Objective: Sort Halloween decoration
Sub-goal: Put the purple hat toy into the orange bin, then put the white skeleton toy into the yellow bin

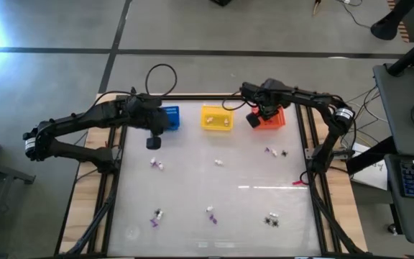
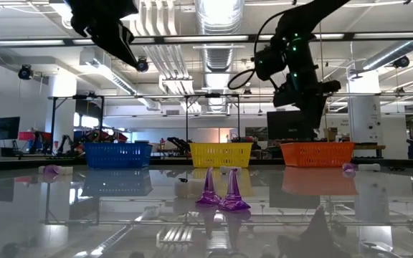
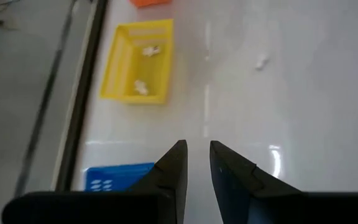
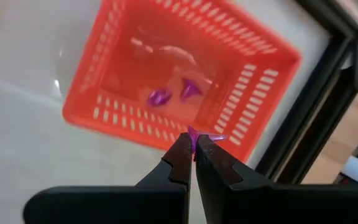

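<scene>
My right gripper (image 4: 193, 148) hangs over the orange-red basket (image 1: 270, 119) at the table's far right and is shut on a tiny purple trinket (image 4: 192, 132). Two purple trinkets (image 4: 174, 93) lie on that basket's floor. My left gripper (image 3: 196, 155) hovers beside the blue basket (image 1: 170, 118), its fingers a little apart and empty. The yellow basket (image 3: 137, 60) holds two white trinkets (image 3: 142, 87). Several white, purple and black trinkets lie loose on the table, among them a pair (image 1: 157, 165) near my left gripper and two purple cones (image 2: 221, 192) standing on their bases. My right gripper pinches the purple trinket between its two fingertips (image 4: 182, 144), from above, pointing down. Only the trinket's pointed end (image 4: 192, 130) shows past the tips. It is lifted clear, above the near rim of the orange-red basket.
The three baskets stand in a row along the table's far edge, inside a black frame (image 1: 192, 96). Loose trinkets lie at mid-table (image 1: 219, 162), at the right (image 1: 276, 152) and near the front (image 1: 211, 213), (image 1: 272, 221), (image 1: 157, 215).
</scene>
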